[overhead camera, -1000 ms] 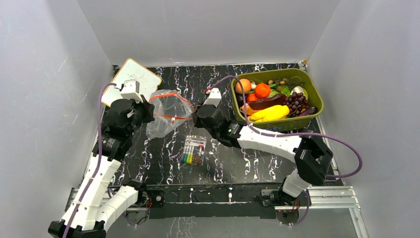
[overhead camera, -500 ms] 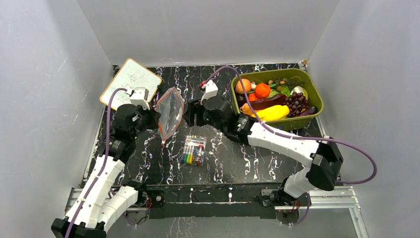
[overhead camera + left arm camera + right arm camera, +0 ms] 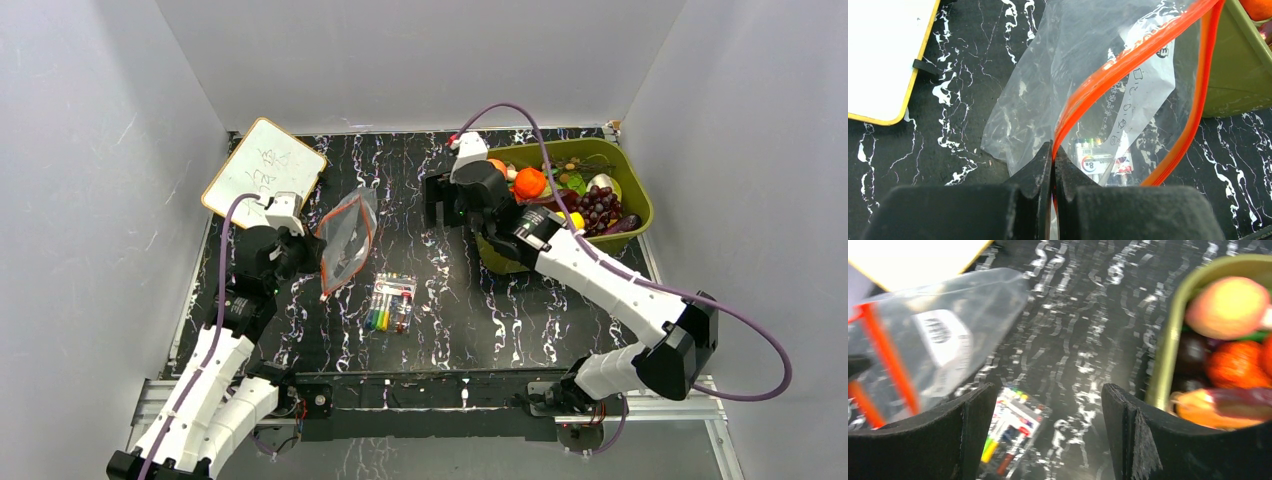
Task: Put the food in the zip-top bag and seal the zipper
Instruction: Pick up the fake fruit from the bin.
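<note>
The clear zip-top bag [image 3: 348, 240] hangs limp and holds no food. My left gripper [image 3: 305, 250] is shut on its red-orange zipper [image 3: 1128, 57]; in the left wrist view the jaws [image 3: 1053, 150] pinch the strip at one end of the bag [image 3: 1038, 90]. My right gripper [image 3: 437, 200] is open and holds nothing, up over the table between the bag [image 3: 933, 340] and the bin; its fingers [image 3: 1048, 388] stand wide apart. The food [image 3: 545, 195] lies piled in the bin: an orange [image 3: 530, 182], dark grapes [image 3: 598, 208], a peach-coloured fruit [image 3: 1228, 305].
The olive-green bin [image 3: 602, 148] stands at the back right, its rim [image 3: 1173, 330] just right of my right gripper. A pack of coloured markers [image 3: 392, 302] lies mid-table. A whiteboard [image 3: 265, 165] lies at the back left.
My right gripper let go of the bag's mouth, opened, and swung back and right to the bin. The mouth still gapes open; the bag now hangs from the left gripper alone, slightly lower.
</note>
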{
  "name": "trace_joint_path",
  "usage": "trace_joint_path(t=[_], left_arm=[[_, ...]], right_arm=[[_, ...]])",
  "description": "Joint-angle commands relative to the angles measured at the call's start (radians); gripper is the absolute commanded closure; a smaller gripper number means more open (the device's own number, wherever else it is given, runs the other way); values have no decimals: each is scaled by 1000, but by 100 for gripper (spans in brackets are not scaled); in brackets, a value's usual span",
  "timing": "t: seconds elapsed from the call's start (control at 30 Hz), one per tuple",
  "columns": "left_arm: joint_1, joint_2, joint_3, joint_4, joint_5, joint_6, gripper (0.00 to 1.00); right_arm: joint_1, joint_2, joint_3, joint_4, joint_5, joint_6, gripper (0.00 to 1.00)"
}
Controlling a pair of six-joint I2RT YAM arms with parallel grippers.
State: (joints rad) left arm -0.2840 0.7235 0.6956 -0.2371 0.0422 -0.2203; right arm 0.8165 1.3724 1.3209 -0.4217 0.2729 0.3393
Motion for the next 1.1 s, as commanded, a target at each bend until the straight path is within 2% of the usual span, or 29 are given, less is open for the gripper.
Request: trace_joint_path(t=[0.0, 0.17, 0.4, 0.57, 0.87, 1.07], left_arm=[[4, -26, -18, 36, 16, 16, 100], [0, -47, -19, 33, 17, 21, 100], [-11, -62, -22, 28, 10, 35, 100], [-11, -58, -19, 28, 19, 45, 100], [-11, -58, -19, 27, 15, 52, 100], [-11, -67, -21, 26, 12, 52, 100]], right_arm=[[-77, -35, 63, -113, 164, -66, 25], [-172, 2, 77, -143, 269, -129, 24], [-331, 67, 83, -77, 292, -183, 24], [-440, 138, 91, -32, 204, -189, 24], [-519, 249, 90, 56, 173, -201, 13], [-566, 294, 86, 89, 137, -199, 11]])
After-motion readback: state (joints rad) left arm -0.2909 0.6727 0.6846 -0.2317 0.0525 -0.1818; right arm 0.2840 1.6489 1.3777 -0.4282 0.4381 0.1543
